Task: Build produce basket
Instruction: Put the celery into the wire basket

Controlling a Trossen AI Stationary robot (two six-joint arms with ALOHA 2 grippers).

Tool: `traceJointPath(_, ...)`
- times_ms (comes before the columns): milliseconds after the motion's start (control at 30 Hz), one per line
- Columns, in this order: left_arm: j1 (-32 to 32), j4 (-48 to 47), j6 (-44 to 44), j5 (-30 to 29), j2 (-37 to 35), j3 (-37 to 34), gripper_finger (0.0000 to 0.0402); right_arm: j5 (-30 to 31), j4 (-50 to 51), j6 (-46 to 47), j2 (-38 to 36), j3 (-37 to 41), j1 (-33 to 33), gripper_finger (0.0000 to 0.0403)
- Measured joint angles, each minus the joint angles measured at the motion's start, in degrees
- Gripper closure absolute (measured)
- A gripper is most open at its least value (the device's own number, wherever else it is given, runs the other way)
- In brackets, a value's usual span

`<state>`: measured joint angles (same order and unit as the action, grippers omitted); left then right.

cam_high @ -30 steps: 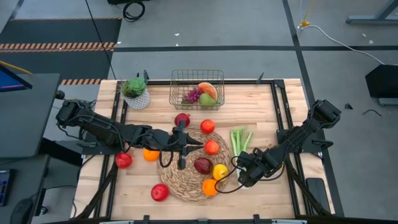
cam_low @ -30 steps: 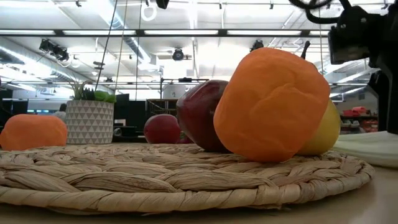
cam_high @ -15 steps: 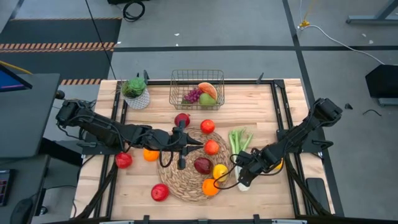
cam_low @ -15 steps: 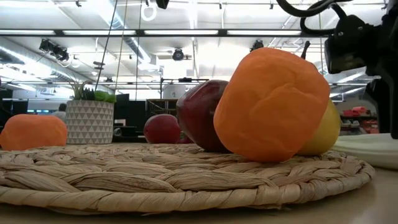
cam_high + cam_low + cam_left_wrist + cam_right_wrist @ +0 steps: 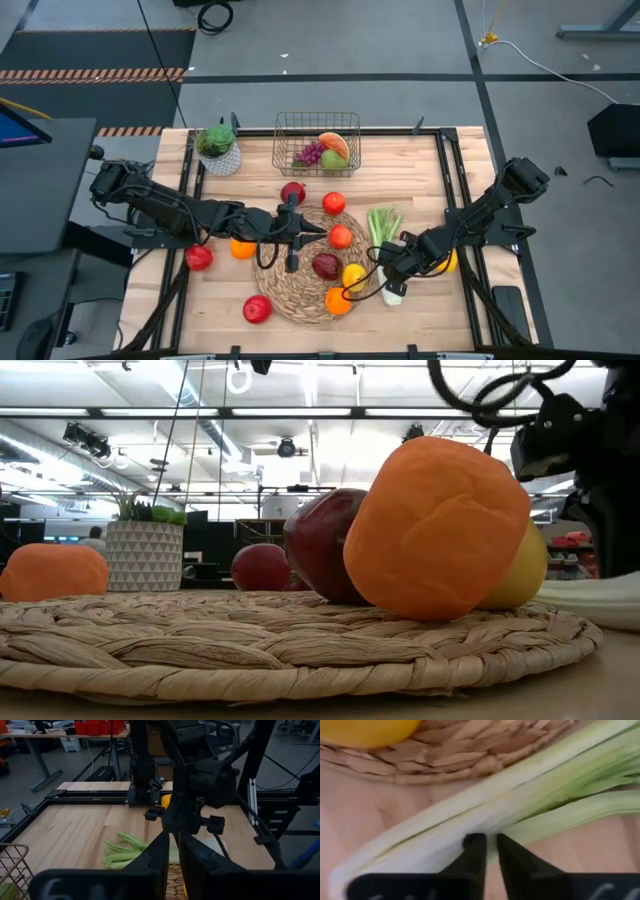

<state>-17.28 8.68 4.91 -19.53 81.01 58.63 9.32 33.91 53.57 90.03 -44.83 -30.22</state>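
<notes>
Right tool (image 5: 392, 272) low over long green-white leek (image 5: 384, 240), fingers nearly pressed together, pinching nothing, at 3 o'clock of round woven straw mat (image 5: 290, 290); left tool (image 5: 291, 262) pressed together above mat; dark wire basket (image 5: 316, 145) at 12 o'clock on wooden surface (image 5: 420, 180).

basket (image 5: 317, 142) behind mat (image 5: 300, 268), leek (image 5: 383, 240) right of mat
</notes>
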Motion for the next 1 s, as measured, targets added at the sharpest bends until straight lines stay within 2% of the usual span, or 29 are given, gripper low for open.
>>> traceJointPath(100, 0.00, -0.04, -0.02, 0.00, 0.00, 0.00, 0.0357, -1.19, 1.35, -1.28, 0.15, 0.19, 0.48, 0.0395)
traceJointPath(267, 0.00, -0.04, -0.02, 0.00, 0.00, 0.00, 0.0356, -3.31, 4.78, -0.82, -0.60, 0.12, 0.55, 0.0382)
traceJointPath(367, 0.00, -0.04, -0.07, 0.00, -0.02, 0.00, 0.0357, -4.43, 10.58, -0.86, -1.99, 0.03, 0.98, 0.0383)
traceJointPath(600, 0.00, -0.06, -0.17, 0.00, -0.01, 0.00, 0.0362, 3.10, 33.06, 1.06, -6.76, -4.90, 3.99, 0.0383)
traceJointPath(700, 0.00, -0.06, -0.17, 0.00, 0.00, 0.00, 0.0362, 3.99, 37.49, 3.04, -9.55, -7.37, 4.89, 0.0377)
traceJointPath(833, 0.00, -0.06, -0.15, 0.00, 0.00, 0.00, 0.0362, 1.00, 35.51, 4.38, -13.77, -9.63, 4.59, 0.0354)
traceJointPath(1000, 0.00, -0.04, -0.15, 0.00, 0.00, 0.00, 0.0365, -5.18, 29.84, 7.13, -17.14, -9.85, 3.04, 0.0294)
